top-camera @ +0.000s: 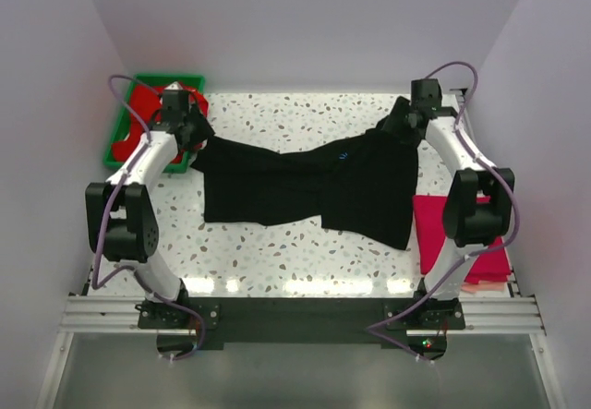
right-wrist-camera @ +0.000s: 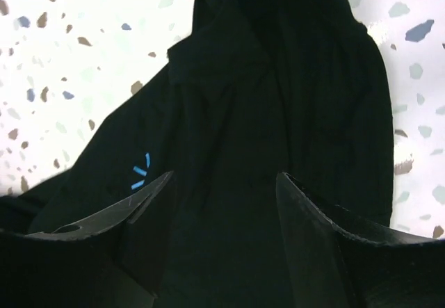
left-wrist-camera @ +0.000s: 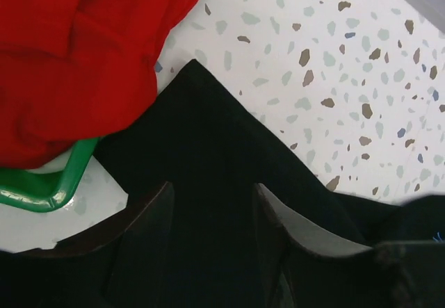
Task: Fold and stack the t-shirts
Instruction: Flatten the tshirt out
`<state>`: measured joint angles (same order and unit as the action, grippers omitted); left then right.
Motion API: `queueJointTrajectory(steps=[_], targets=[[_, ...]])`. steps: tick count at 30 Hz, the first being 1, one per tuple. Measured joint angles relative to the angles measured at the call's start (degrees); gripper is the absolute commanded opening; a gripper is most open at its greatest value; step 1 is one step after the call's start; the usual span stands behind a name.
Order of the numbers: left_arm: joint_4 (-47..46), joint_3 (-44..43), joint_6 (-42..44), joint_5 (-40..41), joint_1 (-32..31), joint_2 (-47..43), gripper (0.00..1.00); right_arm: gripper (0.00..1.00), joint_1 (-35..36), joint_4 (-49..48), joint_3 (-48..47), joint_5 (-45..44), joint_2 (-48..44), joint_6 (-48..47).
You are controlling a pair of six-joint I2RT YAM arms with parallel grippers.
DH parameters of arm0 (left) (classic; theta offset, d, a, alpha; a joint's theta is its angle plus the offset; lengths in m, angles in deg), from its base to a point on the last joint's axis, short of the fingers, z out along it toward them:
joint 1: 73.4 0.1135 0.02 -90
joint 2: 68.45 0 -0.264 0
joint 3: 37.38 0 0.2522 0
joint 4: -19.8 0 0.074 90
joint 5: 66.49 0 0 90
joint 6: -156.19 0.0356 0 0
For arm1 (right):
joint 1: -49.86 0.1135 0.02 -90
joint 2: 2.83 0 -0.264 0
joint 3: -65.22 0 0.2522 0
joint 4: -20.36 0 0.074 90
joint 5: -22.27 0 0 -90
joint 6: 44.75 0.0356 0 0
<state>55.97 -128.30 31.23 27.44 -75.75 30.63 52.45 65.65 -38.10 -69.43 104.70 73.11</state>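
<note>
- Black t-shirt (top-camera: pixel 305 183): lies stretched across the table (top-camera: pixel 277 252), pinched narrow and wrinkled at its middle, not yet folded.
- Left gripper (left-wrist-camera: pixel 212 190): jaws parted over the shirt's left corner, just beside the green tray (left-wrist-camera: pixel 49 190) holding red t-shirts (left-wrist-camera: pixel 69 58); nothing clamped.
- Right gripper (right-wrist-camera: pixel 226 179): jaws parted above the bunched right end; nothing clamped.
- Magenta t-shirt (top-camera: pixel 443 229): folded at the table's right edge, probably the stack site.
- Advice: flatten the narrowed middle before folding; grip single-layer corners, with both arms pulling evenly.
</note>
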Motion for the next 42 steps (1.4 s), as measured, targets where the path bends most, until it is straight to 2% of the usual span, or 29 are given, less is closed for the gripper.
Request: queueJointTrajectory(steps=[5, 11, 17, 24, 42], targets=[[-2.60, 9.46, -2.05, 1.49, 0.07, -6.36, 0.43, 0.61, 0.02, -5.16, 12.41, 1.90, -11.17, 1.60], [-3.30, 15.19, -4.07, 4.35, 0.09, -5.81, 0.41, 0.60, 0.02, -8.26, 22.36, 3.93, -19.37, 2.60], [-3.89, 13.75, -4.92, 8.57, 0.09, -0.96, 0.42, 0.58, 0.02, -10.43, 26.60, 6.05, -21.18, 2.75], [-3.52, 6.27, -4.87, 12.57, 0.09, 6.86, 0.42, 0.58, 0.02, -11.21, 29.29, 7.23, -21.55, 2.78], [-3.02, 3.98, -5.20, 14.58, 0.02, 12.26, 0.49, 0.58, 0.02, -11.74, 29.81, 7.26, -22.64, 2.75]])
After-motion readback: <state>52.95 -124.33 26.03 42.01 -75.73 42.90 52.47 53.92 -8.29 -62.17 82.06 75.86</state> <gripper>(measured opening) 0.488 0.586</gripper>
